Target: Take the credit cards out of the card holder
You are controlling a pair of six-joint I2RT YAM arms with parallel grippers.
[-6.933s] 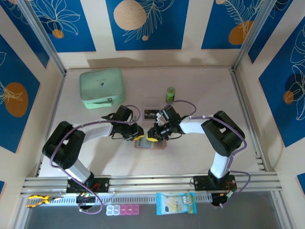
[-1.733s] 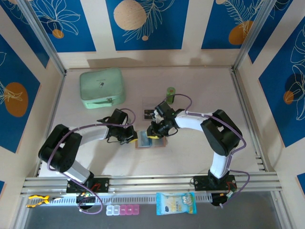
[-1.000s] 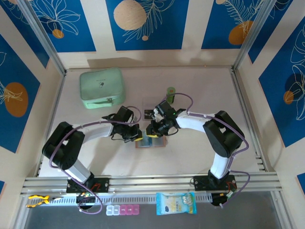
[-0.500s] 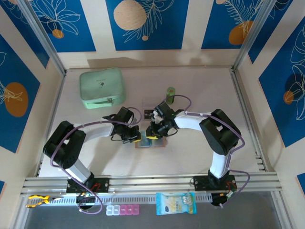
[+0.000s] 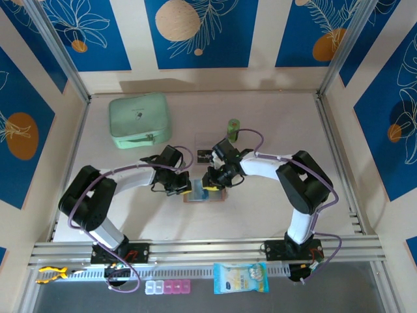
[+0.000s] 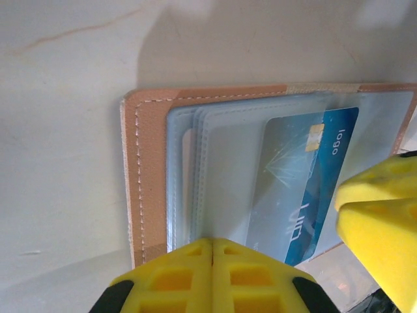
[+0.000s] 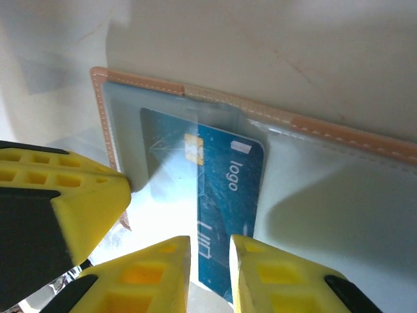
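Credit card (image 7: 228, 186) half drawn out, card holder (image 6: 144, 189) pinned by closed left gripper (image 6: 213, 254); right gripper (image 7: 210, 254) barely parted, grip unclear. Full pull-out needed next.

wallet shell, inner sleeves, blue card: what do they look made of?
Card holder: tan leather or faux leather, matte; pale stitching along the edge.
Sleeves: soft clear plastic, slightly glossy; the card shows through them.
Blue card: likely rigid plastic, smooth printed face with a gold chip.
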